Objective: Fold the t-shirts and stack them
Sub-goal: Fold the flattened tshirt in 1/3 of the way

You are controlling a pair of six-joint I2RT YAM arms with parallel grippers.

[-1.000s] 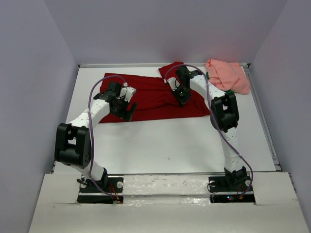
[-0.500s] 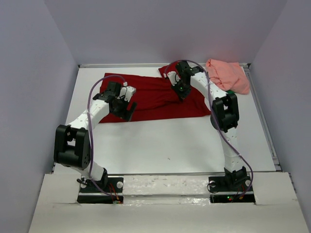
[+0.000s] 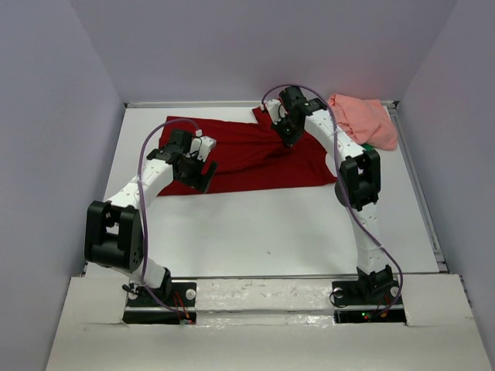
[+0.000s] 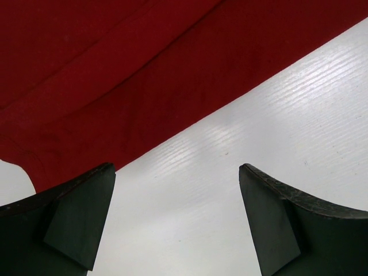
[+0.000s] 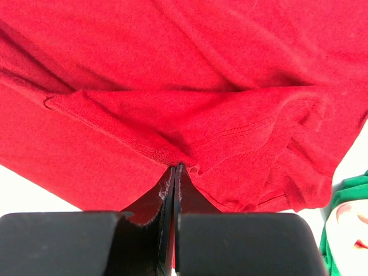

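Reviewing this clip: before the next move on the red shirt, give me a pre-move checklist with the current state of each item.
1. Right gripper pinching the dark red t-shirt: ok, jaws shut on a fold of cloth.
2. Left gripper holding cloth: not ok, jaws open, only bare table between them.
3. Red shirt lying flat: not ok, bunched around the right pinch.
4. Salmon pink t-shirt apart from the red one: cannot tell, the right arm hides the gap.
5. Room on the table nearer than the shirt: ok.

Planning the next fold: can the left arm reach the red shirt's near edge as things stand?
Likely yes: the left gripper hangs open over the edge of the red shirt, nothing between them.
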